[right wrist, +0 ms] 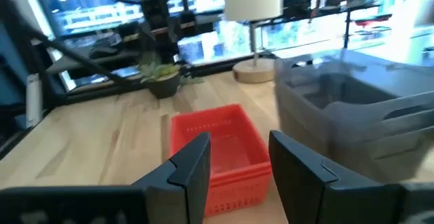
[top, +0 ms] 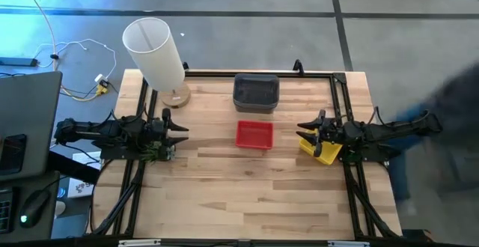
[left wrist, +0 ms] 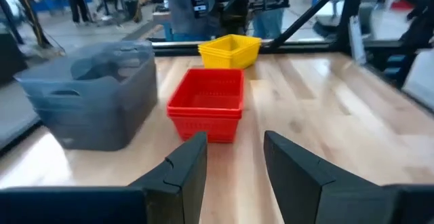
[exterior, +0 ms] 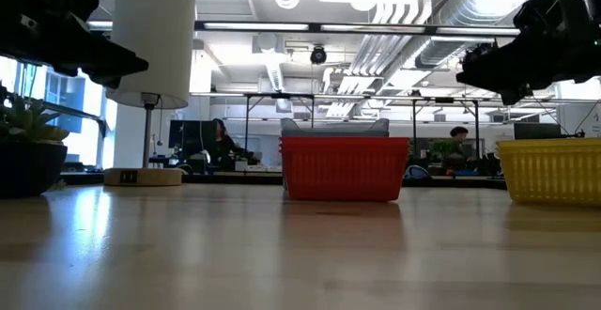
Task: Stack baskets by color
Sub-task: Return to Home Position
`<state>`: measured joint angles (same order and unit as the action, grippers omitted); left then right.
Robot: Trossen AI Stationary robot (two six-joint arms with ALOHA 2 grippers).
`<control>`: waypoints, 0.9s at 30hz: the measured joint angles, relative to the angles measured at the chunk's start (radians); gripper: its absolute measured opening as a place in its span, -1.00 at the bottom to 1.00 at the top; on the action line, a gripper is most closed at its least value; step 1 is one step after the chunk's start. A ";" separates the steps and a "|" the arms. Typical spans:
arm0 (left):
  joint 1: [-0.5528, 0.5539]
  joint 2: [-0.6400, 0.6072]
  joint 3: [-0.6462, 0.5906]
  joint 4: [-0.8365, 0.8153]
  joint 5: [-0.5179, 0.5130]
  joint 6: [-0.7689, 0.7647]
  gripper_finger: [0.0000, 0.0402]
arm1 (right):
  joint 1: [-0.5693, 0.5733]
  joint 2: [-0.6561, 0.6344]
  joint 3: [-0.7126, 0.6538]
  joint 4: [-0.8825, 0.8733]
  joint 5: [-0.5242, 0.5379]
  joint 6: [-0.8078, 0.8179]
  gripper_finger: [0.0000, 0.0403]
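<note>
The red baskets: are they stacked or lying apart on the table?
Stacked. In the left wrist view the red baskets sit nested, rims layered one over another; the high view shows a single red pile.

1. A white cylindrical lamp on a round wooden base is seen at the desk's back left corner.
2. A small green plant in a dark pot is set near the left edge.
3. White cables are strewn over the floor beyond.
</note>
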<state>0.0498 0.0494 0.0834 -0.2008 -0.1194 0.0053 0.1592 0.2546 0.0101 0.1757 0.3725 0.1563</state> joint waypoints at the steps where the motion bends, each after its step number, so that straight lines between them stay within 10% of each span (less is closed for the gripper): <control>1: 0.000 0.000 0.000 0.000 -0.005 0.023 -0.34 | 0.000 -0.004 0.000 0.003 0.013 0.000 -0.32; 27: 0.000 0.000 0.000 0.003 -0.006 0.051 -0.34 | -0.069 -0.130 0.000 -0.104 0.108 -0.043 -0.32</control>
<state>0.0498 0.0494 0.0837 -0.1978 -0.1251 0.0559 0.0902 0.1246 0.0101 0.0719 0.4803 0.1132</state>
